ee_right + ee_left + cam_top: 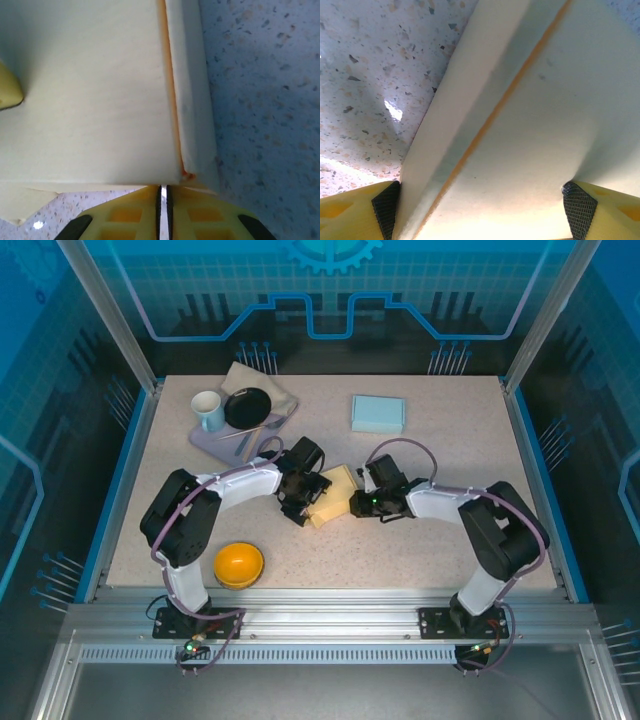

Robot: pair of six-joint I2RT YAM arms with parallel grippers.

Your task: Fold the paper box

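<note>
Cream paper box (333, 496) overhead; left wrist reveals orange fold line (495, 112).

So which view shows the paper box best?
The top external view: it takes in most of the paper box and where it lies on the table. The left wrist view gives a close-up of its orange crease; the right wrist view, the crease next to a side flap.
</note>
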